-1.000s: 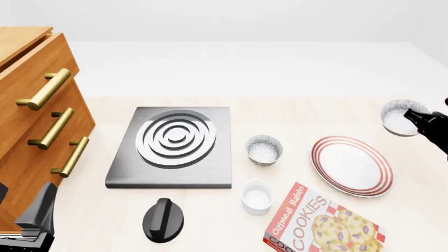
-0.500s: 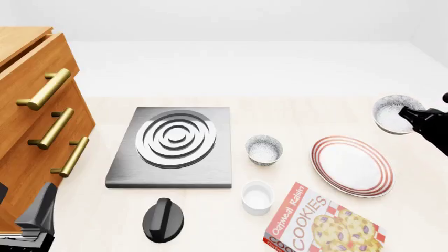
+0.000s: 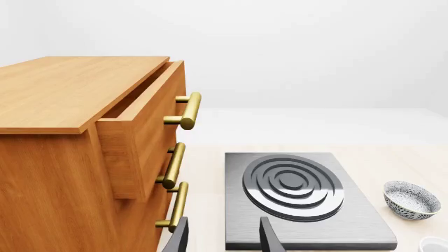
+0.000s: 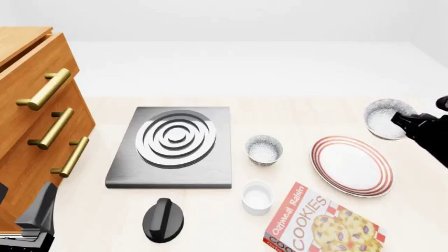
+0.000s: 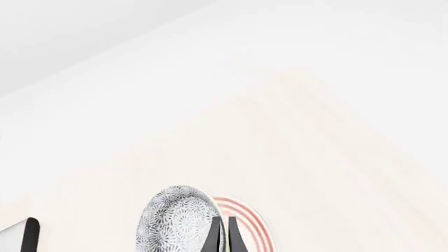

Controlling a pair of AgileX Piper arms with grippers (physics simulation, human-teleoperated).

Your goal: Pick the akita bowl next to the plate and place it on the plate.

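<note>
Akita bowl (image 4: 383, 118) is off the desk (image 4: 294, 113), clamped by its rim in the right hand (image 4: 400, 119), hanging just beyond the plate's far right edge in front view. Over the last second it has drifted left and slightly down in that view, from the far right of the frame toward the plate (image 4: 352, 166), so transport is underway, not yet over the target. Right wrist view confirms the grip: fingers (image 5: 222, 235) nearly together on the bowl's rim, the bowl's speckled outside (image 5: 178, 220) facing the camera, red-ringed plate (image 5: 246, 223) showing behind it. Bowl looks tilted on its side, so my guess is it needs levelling before release or it'll roll off. Left hand (image 3: 222, 240) idles near the drawer cabinet (image 3: 84, 152), fingers apart, holding nothing, facing the stove plate (image 3: 301, 197). The other speckled bowl (image 4: 264, 149) sits untouched between stove plate and plate; ramekin (image 4: 257, 197) and cookie box (image 4: 318, 223) are near the plate's near side, keep clear on descent.
</note>
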